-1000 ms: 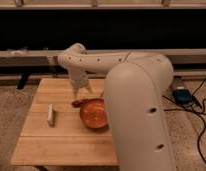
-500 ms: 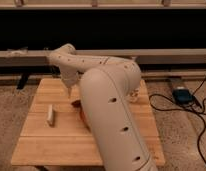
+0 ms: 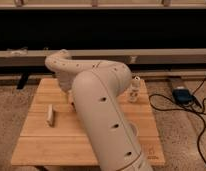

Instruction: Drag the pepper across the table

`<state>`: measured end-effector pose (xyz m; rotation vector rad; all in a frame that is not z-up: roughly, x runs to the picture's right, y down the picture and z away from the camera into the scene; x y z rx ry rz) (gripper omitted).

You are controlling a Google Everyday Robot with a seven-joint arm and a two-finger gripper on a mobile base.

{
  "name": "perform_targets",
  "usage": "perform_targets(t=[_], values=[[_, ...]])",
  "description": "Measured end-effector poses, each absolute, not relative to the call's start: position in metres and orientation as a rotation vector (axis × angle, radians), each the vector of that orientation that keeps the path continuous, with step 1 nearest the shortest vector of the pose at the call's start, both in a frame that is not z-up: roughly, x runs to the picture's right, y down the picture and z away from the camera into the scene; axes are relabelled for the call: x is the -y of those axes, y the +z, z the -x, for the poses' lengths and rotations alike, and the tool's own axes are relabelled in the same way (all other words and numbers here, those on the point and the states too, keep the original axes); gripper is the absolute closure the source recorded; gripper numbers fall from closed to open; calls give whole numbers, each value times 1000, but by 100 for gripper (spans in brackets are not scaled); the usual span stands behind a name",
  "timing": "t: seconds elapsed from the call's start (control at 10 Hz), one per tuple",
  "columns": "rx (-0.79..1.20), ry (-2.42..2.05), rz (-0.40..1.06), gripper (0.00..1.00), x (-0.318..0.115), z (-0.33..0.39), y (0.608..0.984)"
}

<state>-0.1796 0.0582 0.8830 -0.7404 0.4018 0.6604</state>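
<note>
The light wooden plank table stands in the middle of the camera view. My big white arm reaches from the lower right across the table top and bends at its far left. My gripper hangs down from that bend over the table's back left part. The arm covers the spot just right of the gripper, and the pepper is hidden there. The orange bowl is also hidden behind the arm.
A pale whitish stick-shaped block lies on the table's left side. A small clear shaker stands at the back right. A blue-grey box and black cables lie on the floor to the right. A dark wall unit runs behind.
The arm has swung further left and now fills less of the view. It now covers the orange bowl and the pepper, which showed a second ago. The gripper has moved left.
</note>
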Motion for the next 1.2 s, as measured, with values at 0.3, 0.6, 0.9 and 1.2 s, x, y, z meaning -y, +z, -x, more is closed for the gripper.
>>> perform_targets(t=[0.3,0.6,0.9,1.2], values=[[-442,633,749,35,-74,185,894],[-485,635,730,35,-81,182,906],[-523,625,700,35,-84,175,914],[-552,606,671,35,-88,166,920]])
